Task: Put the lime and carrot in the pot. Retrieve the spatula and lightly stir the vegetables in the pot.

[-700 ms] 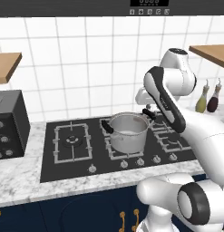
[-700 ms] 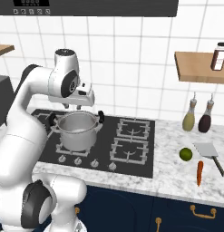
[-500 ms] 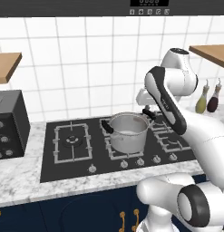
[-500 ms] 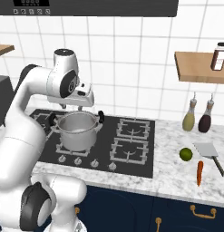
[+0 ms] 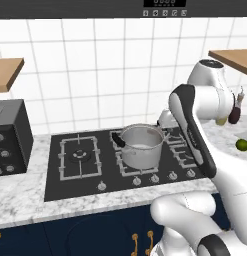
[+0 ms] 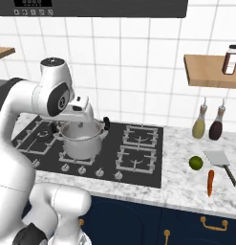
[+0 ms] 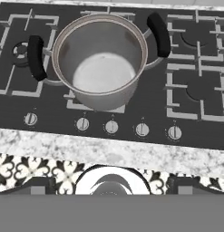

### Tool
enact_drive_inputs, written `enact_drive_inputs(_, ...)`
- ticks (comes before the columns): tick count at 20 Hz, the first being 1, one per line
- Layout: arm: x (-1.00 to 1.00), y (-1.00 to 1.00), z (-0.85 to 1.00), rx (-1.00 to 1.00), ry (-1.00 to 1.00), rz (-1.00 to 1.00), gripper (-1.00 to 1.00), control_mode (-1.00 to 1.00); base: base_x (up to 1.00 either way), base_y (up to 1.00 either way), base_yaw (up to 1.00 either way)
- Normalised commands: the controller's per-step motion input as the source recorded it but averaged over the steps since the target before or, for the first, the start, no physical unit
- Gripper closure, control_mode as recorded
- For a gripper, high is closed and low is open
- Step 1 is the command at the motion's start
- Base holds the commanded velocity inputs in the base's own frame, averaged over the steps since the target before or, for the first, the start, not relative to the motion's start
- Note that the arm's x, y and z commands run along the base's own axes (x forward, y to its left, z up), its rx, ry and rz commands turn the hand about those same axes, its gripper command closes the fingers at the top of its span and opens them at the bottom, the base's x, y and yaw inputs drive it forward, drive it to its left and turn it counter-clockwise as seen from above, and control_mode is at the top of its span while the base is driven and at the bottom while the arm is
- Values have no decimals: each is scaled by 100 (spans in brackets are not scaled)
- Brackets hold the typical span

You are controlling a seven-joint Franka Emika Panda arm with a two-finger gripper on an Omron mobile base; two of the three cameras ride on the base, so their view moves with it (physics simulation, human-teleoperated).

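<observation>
Pot [image 6: 81,141] on the hob [image 6: 138,153], on a near burner toward the left of centre, upright, nothing inside; bare steel bottom seen from the hand view [image 7: 102,68]. Two black handles out to the sides. In the left base view pot [image 5: 141,146] sits just left of the arm's forearm.

Gripper [image 6: 93,119] held high on the near side of the pot, touching nothing. Jaws spread wide, nothing between them; fingertips themselves hard to make out in the base views.

Lime [image 6: 196,162] on the marble counter [image 6: 186,186] right of the hob, well apart from the pot. Also seen at the right edge of the left base view [image 5: 242,145].

Carrot [image 6: 210,183] lying on the counter just near of the lime, thick end far, tip pointing near, close to the counter's front edge. Not touching the lime.

Spatula [image 6: 220,161] flat on the counter just right of the lime, grey blade far, dark handle running near and right. Carrot just left of the handle, apart.

Two bottles against the tiled wall, far of the lime: olive one [image 6: 199,125] left, dark one [image 6: 216,127] right. Shelf [image 6: 210,72] above them with a jar [image 6: 230,60] on it.

Row of knobs [image 7: 111,127] along the hob's near edge.
</observation>
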Motion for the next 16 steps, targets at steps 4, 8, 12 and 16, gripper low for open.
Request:
enact_drive_inputs(4,-40,-31,-13,-11,4,-4,-100,-100,0,0,0)
enact_drive_inputs(8,-21,-40,-14,-8,0,-2,-100,-100,0,0,0)
enact_drive_inputs(12,0,-69,-12,-1,3,-1,-100,-100,0,0,0)
enact_drive_inputs(16,-14,-50,-3,0,3,0,-100,-100,0,0,0)
